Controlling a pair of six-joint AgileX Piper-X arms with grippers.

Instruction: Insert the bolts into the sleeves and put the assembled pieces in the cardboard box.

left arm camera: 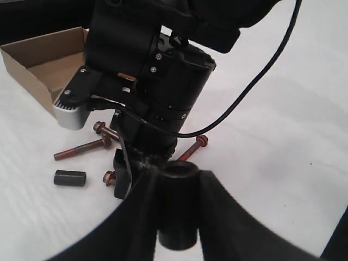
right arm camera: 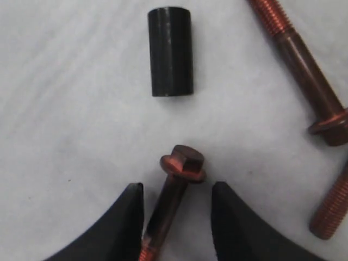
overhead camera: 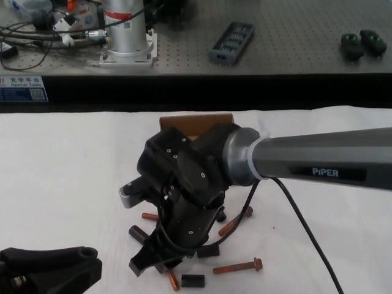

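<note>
My right gripper (right arm camera: 176, 187) points down over a scatter of copper bolts and black sleeves on the white cloth. It is open, with its fingers on either side of one copper bolt (right arm camera: 173, 204) and a small gap on each side. A loose sleeve (right arm camera: 171, 51) lies just beyond that bolt's head. In the high view the right gripper (overhead camera: 158, 262) sits in front of the cardboard box (overhead camera: 196, 125). My left gripper (left arm camera: 178, 186) is shut on an upright black sleeve (left arm camera: 176, 217), close to the right gripper, at the bench's near left corner (overhead camera: 86, 262).
More bolts (overhead camera: 239, 267) (left arm camera: 81, 149) and sleeves (overhead camera: 192, 282) (left arm camera: 70, 178) lie around the right gripper. The box (left arm camera: 24, 76) is open-topped. Behind the cloth, the perforated bench carries a metal post (overhead camera: 125, 30), cables and a black case (overhead camera: 231, 40).
</note>
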